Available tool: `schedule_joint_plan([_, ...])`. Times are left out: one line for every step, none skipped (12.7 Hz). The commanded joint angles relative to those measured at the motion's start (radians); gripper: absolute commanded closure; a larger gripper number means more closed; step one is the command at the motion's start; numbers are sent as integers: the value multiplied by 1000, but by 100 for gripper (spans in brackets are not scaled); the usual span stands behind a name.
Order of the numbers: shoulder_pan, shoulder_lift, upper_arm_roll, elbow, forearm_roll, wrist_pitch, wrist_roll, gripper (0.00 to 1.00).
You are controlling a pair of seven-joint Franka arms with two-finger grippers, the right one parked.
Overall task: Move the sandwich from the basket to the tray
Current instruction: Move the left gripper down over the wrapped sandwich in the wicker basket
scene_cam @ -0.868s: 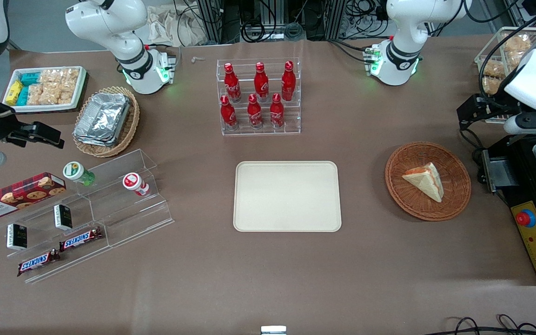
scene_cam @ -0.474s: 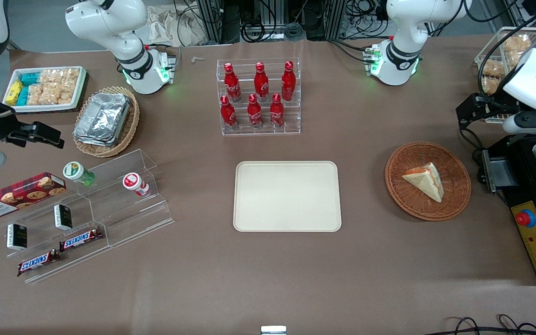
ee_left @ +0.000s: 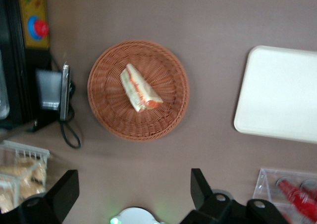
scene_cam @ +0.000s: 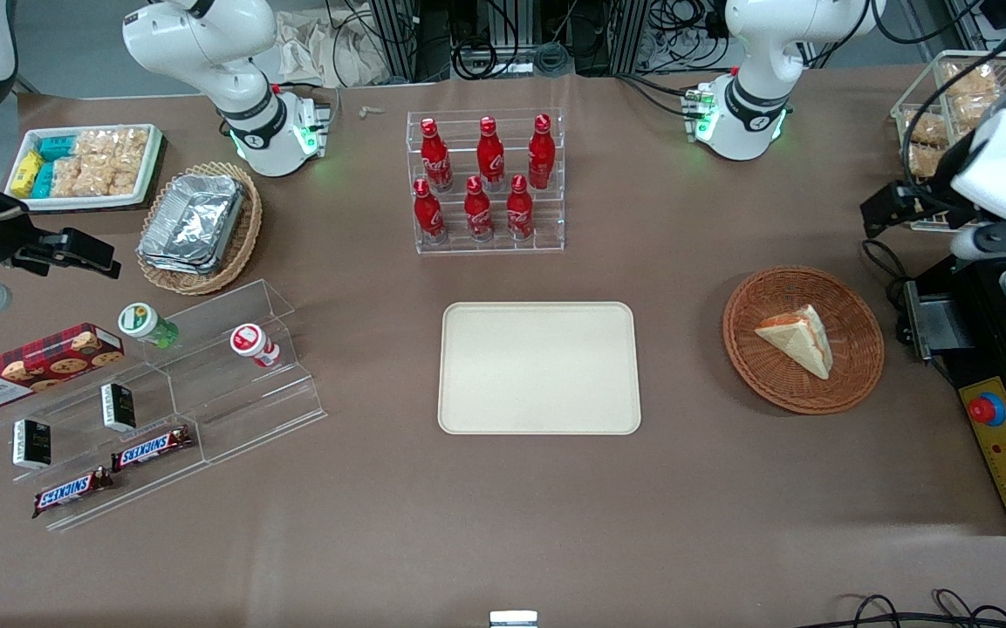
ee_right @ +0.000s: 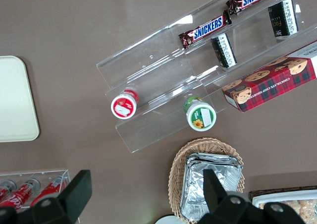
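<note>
- The tabletop (scene_cam: pixel 686 488) is covered in brown and carries everything here.
- The tray (scene_cam: pixel 539 367) — cream-beige, flat, with rounded corners — lies near the middle of the tabletop, nearer the front camera than the clear rack of red bottles (scene_cam: pixel 485 179). Nothing sits on it; it shows in the left wrist view too (ee_left: pixel 280 92).
- The basket (scene_cam: pixel 804 338) is round, shallow and reddish-brown wicker. It stands beside the tray toward the working arm's end of the tabletop, well apart from it, and is seen from above in the wrist view (ee_left: pixel 138 89).
- The gripper (scene_cam: pixel 886 205) hangs above the tabletop at the working arm's end, farther from the front camera than the basket and touching nothing. In the wrist view (ee_left: pixel 133 192) its jaws stand wide — the two dark fingers (ee_left: pixel 198 184) well apart, with bare tabletop between them.
- The sandwich (scene_cam: pixel 797 337) lies inside the basket, a pale bread wedge roughly at its centre, with the red-orange filling along its cut edge (ee_left: pixel 140 88).
</note>
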State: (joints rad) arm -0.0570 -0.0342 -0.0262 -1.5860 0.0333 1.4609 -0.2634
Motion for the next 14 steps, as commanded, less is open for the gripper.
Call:
schedule_joint_plan([0,-20,37,-73,-3,36,-140,0])
schedule_joint_plan([0,-23,39,-110,-1,59,-195,0])
schedule_joint_plan([0,-26,39,-155,-1,94,-244,0])
schedule_joint_plan([0,-27,39,-208,-1,133,-272,0])
schedule_joint_plan([0,-33,39,-266,-1,185,-298,0])
schedule_joint_plan([0,-27,40,-305,-9,231,-382,0])
schedule_joint_plan([0,-20,45,-352,-6,295,-464,0])
schedule_joint_plan([0,-18,45,-409,-6,367,-514,0])
schedule_joint_plan([0,-18,45,-457,-9,418,-537,0])
schedule_joint_plan([0,-12,46,-498,-9,462,-563,0])
schedule_joint_plan([0,-1,46,-537,-9,511,-600,0])
schedule_joint_plan([0,17,48,-578,-9,573,-637,0])
schedule_joint_plan([0,40,48,-600,-7,623,-661,0])
schedule_joint_plan([0,68,48,-606,-7,653,-674,0])
